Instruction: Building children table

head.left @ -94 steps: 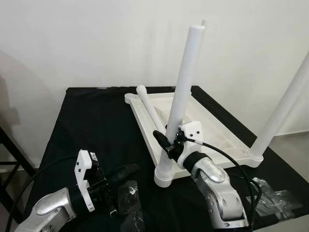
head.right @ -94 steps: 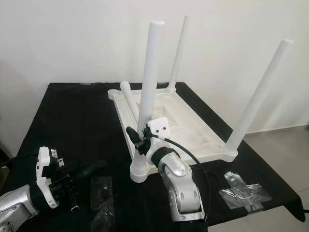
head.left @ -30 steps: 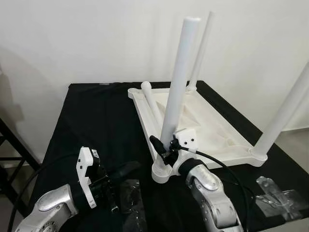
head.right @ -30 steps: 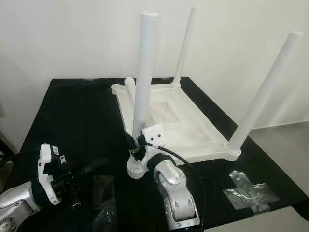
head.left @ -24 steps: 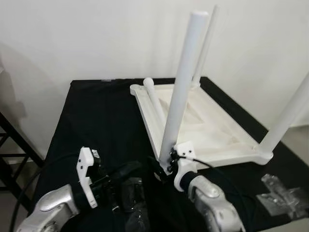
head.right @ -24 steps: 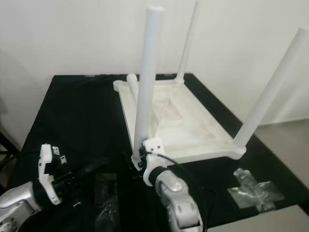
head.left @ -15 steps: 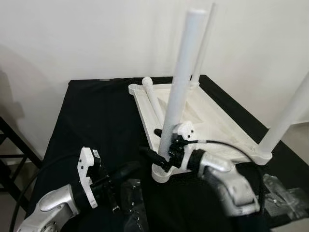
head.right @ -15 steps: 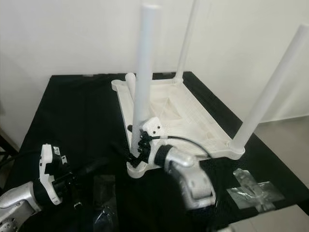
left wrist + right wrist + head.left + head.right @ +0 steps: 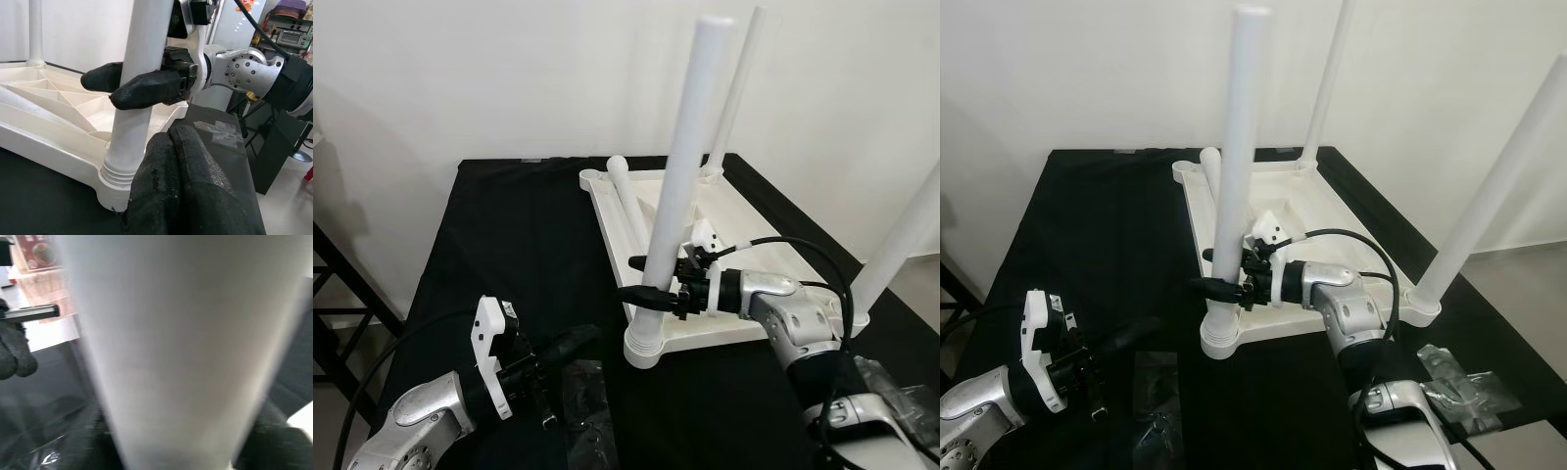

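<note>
The white table top [image 9: 754, 250] lies upside down on the black-covered table [image 9: 509, 245]. Three white legs stand in its corners. The near-left leg [image 9: 687, 166] is upright in its socket [image 9: 117, 178]. My right gripper [image 9: 644, 278] reaches in from the right and is shut on this leg low down, one finger [image 9: 146, 90] on each side. In the right wrist view the leg [image 9: 186, 342] is pressed close. A loose fourth leg [image 9: 628, 208] lies inside the top. My left gripper [image 9: 573, 340] is shut and holding nothing, well above the table at the front left, just short of the socket.
Clear plastic bags lie on the black cloth at the front [image 9: 582, 392] and at the front right [image 9: 891, 401]. A white wall stands close behind. A dark frame [image 9: 333, 294] is at the left, past the table's edge.
My right arm has swung out to the right, so its gripper now reaches the near-left leg from the side instead of from the front. The left gripper has stayed put.
</note>
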`<state>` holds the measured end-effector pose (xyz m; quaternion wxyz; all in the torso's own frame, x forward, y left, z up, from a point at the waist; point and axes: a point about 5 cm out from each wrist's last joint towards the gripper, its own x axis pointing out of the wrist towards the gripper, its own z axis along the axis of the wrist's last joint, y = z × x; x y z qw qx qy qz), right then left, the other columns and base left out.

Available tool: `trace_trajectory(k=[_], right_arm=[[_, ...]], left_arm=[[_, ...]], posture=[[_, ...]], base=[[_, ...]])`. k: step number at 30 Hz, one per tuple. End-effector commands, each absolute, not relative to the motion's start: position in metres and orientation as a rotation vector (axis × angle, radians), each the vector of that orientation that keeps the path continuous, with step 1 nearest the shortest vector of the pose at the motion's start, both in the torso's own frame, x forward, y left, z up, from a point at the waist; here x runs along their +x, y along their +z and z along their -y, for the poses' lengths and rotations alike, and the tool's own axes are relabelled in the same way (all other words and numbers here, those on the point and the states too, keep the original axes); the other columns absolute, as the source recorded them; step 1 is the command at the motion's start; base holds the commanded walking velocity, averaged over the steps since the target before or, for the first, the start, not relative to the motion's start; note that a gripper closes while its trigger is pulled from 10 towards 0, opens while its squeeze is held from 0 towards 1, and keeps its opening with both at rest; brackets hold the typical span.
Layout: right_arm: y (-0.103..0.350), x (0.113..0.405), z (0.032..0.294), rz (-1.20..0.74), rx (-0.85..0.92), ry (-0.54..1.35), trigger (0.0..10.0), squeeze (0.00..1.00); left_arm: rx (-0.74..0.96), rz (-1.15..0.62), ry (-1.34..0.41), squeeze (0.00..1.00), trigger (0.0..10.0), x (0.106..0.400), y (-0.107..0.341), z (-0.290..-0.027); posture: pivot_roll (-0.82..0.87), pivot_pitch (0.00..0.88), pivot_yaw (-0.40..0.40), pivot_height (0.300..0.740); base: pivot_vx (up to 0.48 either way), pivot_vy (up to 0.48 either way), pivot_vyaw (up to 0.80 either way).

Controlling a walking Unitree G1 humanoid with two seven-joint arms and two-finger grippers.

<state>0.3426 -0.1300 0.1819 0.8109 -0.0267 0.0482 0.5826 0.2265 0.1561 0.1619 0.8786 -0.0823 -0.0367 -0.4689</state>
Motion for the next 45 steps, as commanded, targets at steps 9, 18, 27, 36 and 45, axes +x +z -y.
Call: trace_trajectory(k=[9,18,27,36,45], right_arm=[[0.165,0.346,0.139,-0.108,-0.082,0.946,0.0,0.0],[0.126,0.29,0.077,-0.116,0.085,0.545,0.0,0.0],[0.122,0.289,0.073,-0.146,0.054,0.57,0.0,0.0],[0.136,0.29,0.078,-0.159,0.167,0.571,10.0,1.0],[0.158,0.3,0.09,-0.104,0.102,0.883,10.0,0.13]], left_arm=[[-0.178,0.074,-0.979,0.0,10.0,0.225,0.161,-0.154],[-0.177,0.069,-0.979,0.0,10.0,0.224,0.163,-0.16],[-0.181,0.078,-0.964,0.0,10.0,0.224,0.164,-0.16],[-0.19,0.078,-0.972,0.0,10.0,0.226,0.165,-0.159],[-0.193,0.08,-0.972,0.0,10.0,0.227,0.164,-0.157]], posture=[[0.1,0.0,-0.112,0.74],[0.03,0.0,-0.072,0.74],[0.05,0.0,-0.092,0.74],[0.06,0.0,-0.086,0.74],[0.07,0.0,-0.093,0.74]], base=[[0.0,0.0,0.0],[0.0,0.0,0.0],[0.0,0.0,0.0],[0.0,0.0,0.0],[0.0,0.0,0.0]])
